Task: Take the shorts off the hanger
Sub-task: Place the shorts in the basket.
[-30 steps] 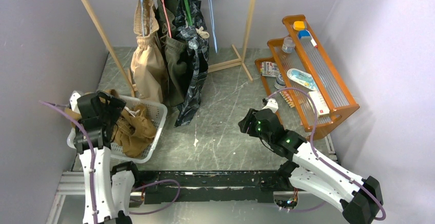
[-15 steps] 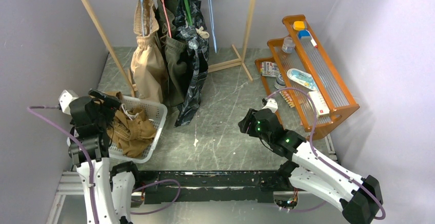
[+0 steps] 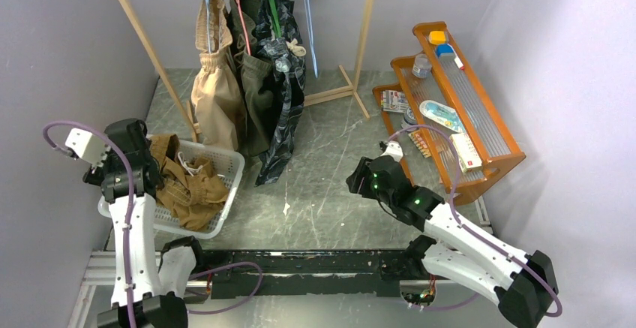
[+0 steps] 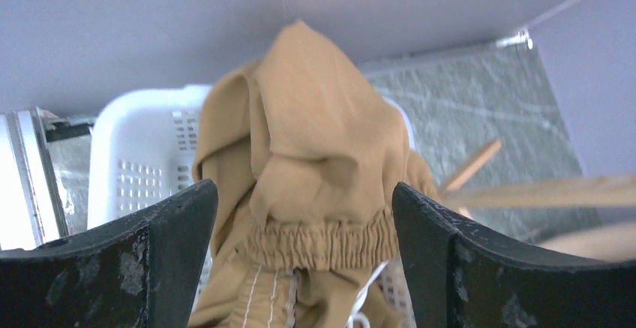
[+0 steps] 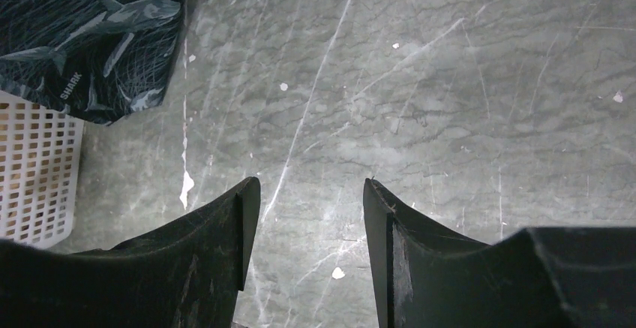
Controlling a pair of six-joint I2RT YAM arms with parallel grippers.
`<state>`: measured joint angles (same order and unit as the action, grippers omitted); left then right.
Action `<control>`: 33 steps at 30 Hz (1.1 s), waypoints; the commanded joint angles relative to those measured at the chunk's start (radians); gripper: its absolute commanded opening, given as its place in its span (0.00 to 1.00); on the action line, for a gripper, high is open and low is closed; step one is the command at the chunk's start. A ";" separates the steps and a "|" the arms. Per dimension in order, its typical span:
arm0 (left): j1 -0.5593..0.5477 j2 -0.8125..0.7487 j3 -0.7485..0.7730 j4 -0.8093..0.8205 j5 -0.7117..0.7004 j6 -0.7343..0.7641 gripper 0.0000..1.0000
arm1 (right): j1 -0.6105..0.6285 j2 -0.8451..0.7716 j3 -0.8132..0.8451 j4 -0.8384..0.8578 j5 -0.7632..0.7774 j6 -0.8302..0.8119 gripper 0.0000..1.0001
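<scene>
Three shorts hang on hangers from the wooden rack: light beige (image 3: 214, 99), olive green (image 3: 255, 99) and dark navy patterned (image 3: 283, 110), whose hem shows in the right wrist view (image 5: 90, 35). The tan brown shorts (image 3: 191, 189) lie crumpled in the white basket (image 3: 234, 164). In the left wrist view their gathered waist (image 4: 322, 242) faces the camera. My left gripper (image 3: 146, 172) hovers at the basket's left edge, open (image 4: 304, 189) and apart from the tan shorts. My right gripper (image 3: 360, 182) hangs open (image 5: 311, 182) over the bare floor, holding nothing.
An empty blue hanger (image 3: 307, 24) hangs right of the patterned shorts. The rack's right post (image 3: 367, 20) and foot stand behind. An orange shelf unit (image 3: 487, 129) with small items sits at the right. Purple walls close in on both sides.
My left arm drew back leftwards from over the basket, leaving the tan shorts lying there. The right arm shifted only slightly.
</scene>
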<state>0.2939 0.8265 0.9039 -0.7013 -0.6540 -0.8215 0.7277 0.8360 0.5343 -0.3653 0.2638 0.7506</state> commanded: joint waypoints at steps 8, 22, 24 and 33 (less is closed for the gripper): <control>0.022 0.156 -0.041 0.265 -0.162 0.053 0.94 | -0.002 0.056 0.049 0.035 -0.047 -0.020 0.57; 0.071 0.225 -0.127 0.253 0.141 0.005 0.25 | -0.002 0.080 0.059 0.026 -0.069 -0.034 0.58; 0.071 0.202 -0.116 0.235 0.244 0.025 0.08 | -0.002 0.073 0.052 0.024 -0.063 -0.034 0.58; 0.068 -0.026 -0.240 0.218 0.699 -0.041 0.07 | -0.002 0.040 0.008 0.043 -0.061 -0.009 0.58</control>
<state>0.3584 0.9047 0.7536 -0.4854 -0.1955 -0.7963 0.7277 0.8902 0.5602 -0.3428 0.1913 0.7330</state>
